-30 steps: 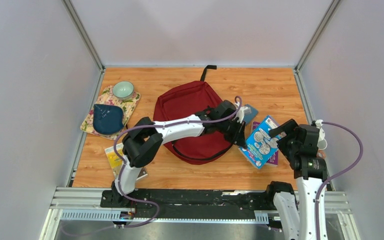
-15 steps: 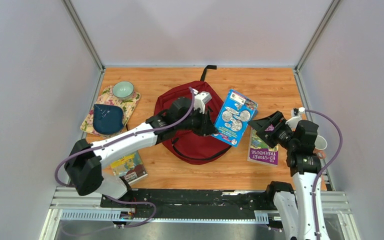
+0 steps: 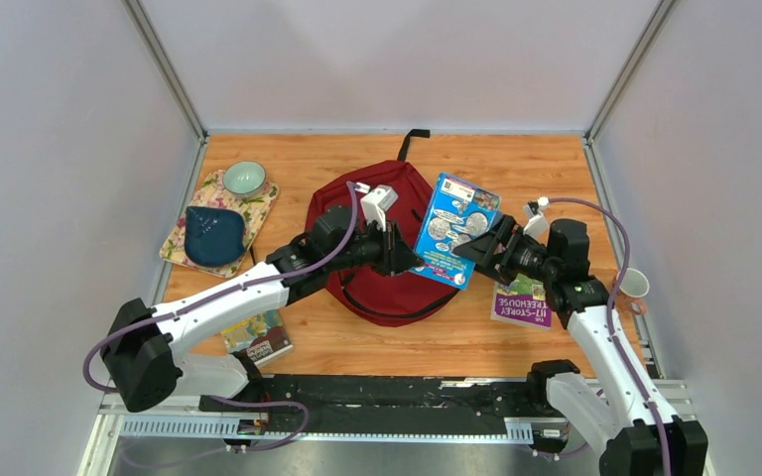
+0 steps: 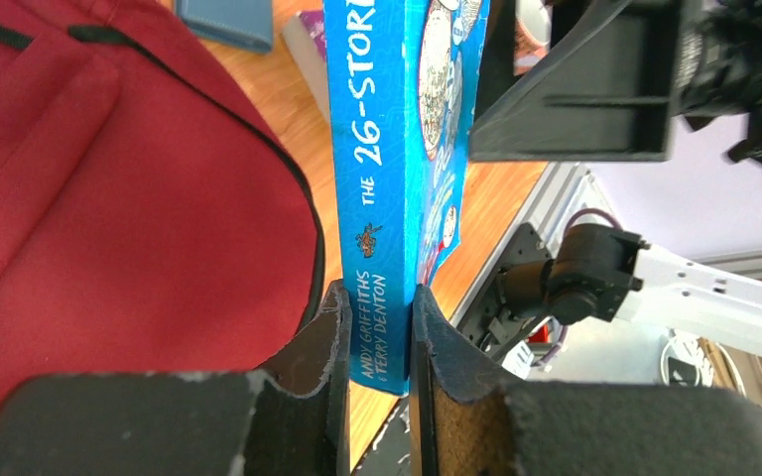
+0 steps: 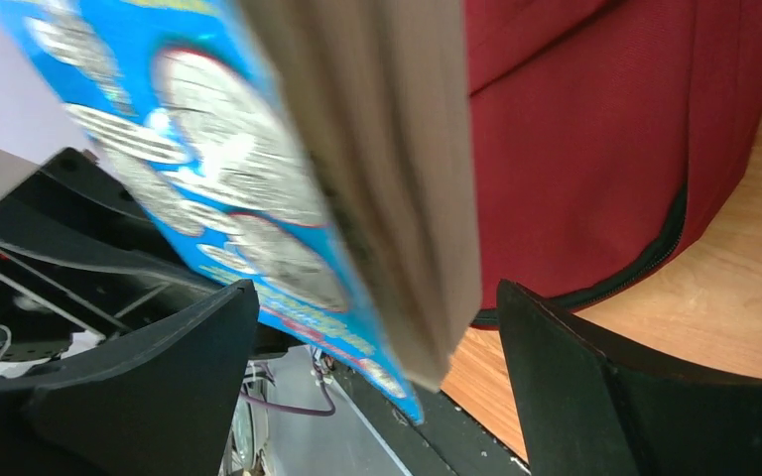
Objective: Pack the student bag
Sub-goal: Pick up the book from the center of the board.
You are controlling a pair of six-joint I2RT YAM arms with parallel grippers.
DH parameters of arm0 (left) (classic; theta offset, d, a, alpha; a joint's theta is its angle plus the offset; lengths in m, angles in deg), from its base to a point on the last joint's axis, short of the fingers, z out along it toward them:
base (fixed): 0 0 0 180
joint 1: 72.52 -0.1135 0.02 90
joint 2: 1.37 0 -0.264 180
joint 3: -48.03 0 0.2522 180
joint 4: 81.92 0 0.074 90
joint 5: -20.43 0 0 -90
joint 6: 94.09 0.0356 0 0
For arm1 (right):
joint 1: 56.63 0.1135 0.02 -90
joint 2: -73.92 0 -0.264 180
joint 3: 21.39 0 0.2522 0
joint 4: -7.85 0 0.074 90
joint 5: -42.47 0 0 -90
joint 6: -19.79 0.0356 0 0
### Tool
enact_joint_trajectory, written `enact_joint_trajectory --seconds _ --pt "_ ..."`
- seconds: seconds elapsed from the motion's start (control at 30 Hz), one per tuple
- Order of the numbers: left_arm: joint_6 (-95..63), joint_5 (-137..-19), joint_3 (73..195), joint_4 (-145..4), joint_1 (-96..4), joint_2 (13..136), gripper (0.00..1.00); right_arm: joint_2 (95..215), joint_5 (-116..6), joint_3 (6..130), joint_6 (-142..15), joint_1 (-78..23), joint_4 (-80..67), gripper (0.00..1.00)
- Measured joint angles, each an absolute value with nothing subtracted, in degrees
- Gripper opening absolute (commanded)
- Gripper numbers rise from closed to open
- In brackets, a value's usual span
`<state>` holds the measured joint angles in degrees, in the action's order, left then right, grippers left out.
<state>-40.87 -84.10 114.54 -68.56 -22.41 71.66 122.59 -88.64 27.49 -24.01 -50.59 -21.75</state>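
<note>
blue book (image 3: pixel 453 230) in left pincer (image 3: pixel 409 260), over student bag (image 3: pixel 397 296) edge

Three books: a blue book (image 3: pixel 453 230), a purple book (image 3: pixel 523 300) and a yellow book (image 3: pixel 256 335). One bag (image 3: pixel 357 203). One dish (image 3: pixel 212 234). One bowl (image 3: pixel 244 178). One flowered mat (image 3: pixel 258 208). One white cup (image 3: pixel 635 284). One flat grey-blue thing (image 4: pixel 226 18), kind unclear. Two hands: the left hand (image 3: pixel 404 254) and the right hand (image 3: pixel 474 248).
</note>
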Motion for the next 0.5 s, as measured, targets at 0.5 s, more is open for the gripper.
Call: enact_joint_trajectory --seconds 0.5 --pt "-48.21 -87.07 110.58 -82.03 -24.25 68.43 0.00 124.23 -93.36 17.98 -13.06 -49.02 3.23 0.95"
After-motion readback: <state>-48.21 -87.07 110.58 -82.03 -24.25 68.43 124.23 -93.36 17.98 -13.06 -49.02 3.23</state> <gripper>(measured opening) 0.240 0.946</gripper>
